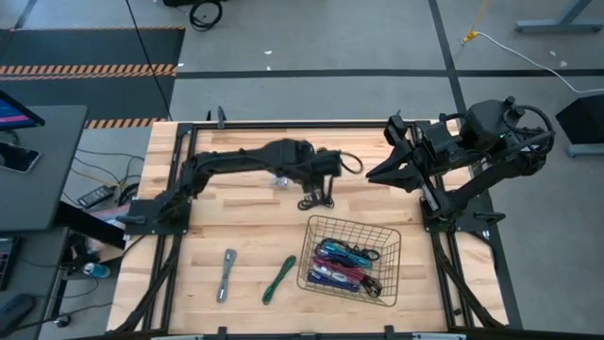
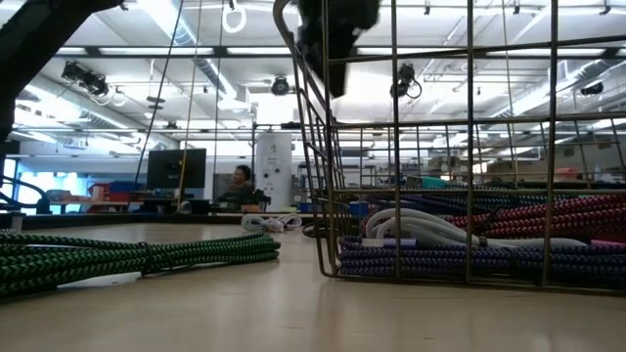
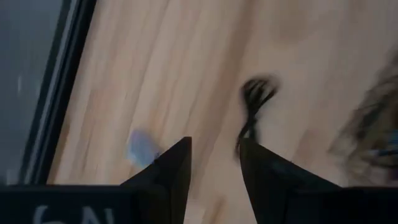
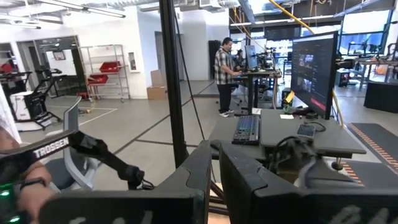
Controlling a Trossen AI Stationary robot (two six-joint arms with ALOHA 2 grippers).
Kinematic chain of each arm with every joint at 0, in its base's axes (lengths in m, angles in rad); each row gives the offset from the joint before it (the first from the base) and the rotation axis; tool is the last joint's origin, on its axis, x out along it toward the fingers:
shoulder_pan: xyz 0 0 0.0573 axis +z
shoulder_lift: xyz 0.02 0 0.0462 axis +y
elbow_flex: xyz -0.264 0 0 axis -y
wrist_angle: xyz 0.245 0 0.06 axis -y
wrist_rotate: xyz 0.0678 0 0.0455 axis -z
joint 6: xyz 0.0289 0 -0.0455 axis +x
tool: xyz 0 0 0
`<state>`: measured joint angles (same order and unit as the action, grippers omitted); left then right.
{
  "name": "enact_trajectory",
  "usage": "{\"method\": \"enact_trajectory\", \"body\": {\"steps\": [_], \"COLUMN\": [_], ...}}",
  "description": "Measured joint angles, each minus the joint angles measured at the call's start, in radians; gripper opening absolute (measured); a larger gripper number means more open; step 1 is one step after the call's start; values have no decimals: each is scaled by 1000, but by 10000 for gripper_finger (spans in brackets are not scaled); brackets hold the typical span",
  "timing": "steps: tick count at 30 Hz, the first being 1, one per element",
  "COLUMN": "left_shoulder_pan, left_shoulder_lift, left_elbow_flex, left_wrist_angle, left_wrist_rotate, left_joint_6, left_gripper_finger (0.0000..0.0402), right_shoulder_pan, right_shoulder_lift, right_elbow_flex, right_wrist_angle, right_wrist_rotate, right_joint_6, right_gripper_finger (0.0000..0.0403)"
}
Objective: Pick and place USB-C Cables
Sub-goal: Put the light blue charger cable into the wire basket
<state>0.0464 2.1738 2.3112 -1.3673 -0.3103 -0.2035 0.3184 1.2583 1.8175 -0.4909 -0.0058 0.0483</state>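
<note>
- Reaching over the middle of the worktop (image 1: 245, 227), the left gripper (image 1: 326, 175) hung above a black cable (image 1: 316, 200) that lay on the wood just below it, on the basket side.
- In the left wrist view its two dark fingers (image 3: 174, 168) stood parted with bare wood showing between them and nothing held; the black cable (image 3: 255, 102) lay just ahead of the fingertips, slightly to one side.
- A small pale bundle (image 1: 280, 179) sat close beside the left gripper, on the side away from the basket.
- The wire-mesh basket (image 1: 389, 247) stood beyond the black cable from the left gripper and held purple, red and white cables (image 2: 489, 256).
- A green cable (image 1: 278, 280) and a grey cable (image 1: 226, 274) lay well apart from the left gripper, near the worktop's front edge.
- The right gripper (image 4: 214, 171) waited raised at the worktop's right edge, far from every cable, fingers nearly together and empty.
- A person (image 4: 225, 74) stood at a desk in the room behind.
</note>
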Motion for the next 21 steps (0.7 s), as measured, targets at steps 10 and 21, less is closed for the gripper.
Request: {"method": "enact_trajectory", "body": {"steps": [10, 21], "left_shoulder_pan": [101, 115], "left_shoulder_lift": [11, 11], "left_elbow_flex": [-91, -451], "left_wrist_angle": [-137, -124], "left_wrist_rotate": [36, 64], "left_joint_6": [-154, -153], "left_gripper_finger": [142, 142], "right_shoulder_pan": [0, 0], "right_shoulder_lift": [0, 0], "right_elbow_flex": [0, 0], "right_wrist_angle": [-37, -78], "right_wrist_rotate": [-26, -77], "right_joint_6": [-5, -7], "right_gripper_finger": [39, 39]}}
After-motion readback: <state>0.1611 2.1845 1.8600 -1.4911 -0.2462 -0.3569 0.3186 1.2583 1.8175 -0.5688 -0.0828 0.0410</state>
